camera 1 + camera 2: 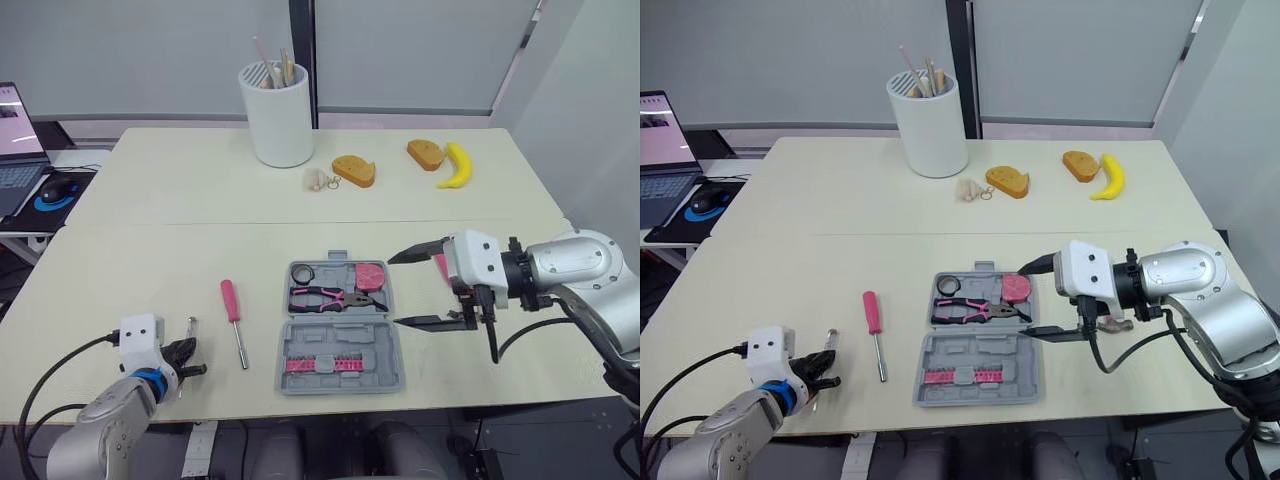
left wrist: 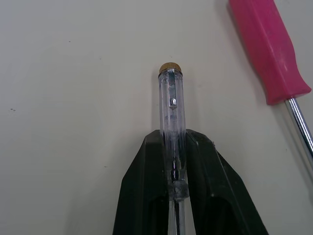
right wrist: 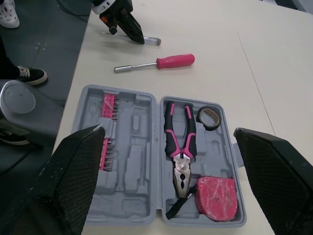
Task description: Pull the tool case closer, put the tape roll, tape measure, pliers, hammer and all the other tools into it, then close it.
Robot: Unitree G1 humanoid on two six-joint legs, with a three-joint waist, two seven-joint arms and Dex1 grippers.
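Three tools (image 1: pixel 335 297) sit in the open tool case (image 1: pixel 383 352); left pincer (image 1: pixel 190 358) clamps a clear screwdriver (image 2: pixel 171 98), right pincer (image 1: pixel 394 290) gapes empty, pink screwdriver (image 1: pixel 232 302) lies outside.

light: bright, even, from overhead; shadows: soft, short on the table (image 1: pixel 150 260)

l gripper (image 1: pixel 190 358) tight, r gripper (image 1: pixel 394 291) wide open

grey tool case (image 1: pixel 335 322) open flat near bench front edge. far half holds black tape roll (image 1: pixel 304 273), pink/black pliers (image 1: pixel 335 297) and pink tape measure (image 1: pixel 369 274); near half holds pink bit rack (image 1: pixel 325 364). pink-handled screwdriver (image 1: pixel 233 310) lies left of it. clear tester screwdriver (image 2: pixel 172 107) further left, pinched in left gripper (image 2: pixel 175 139) jaws.
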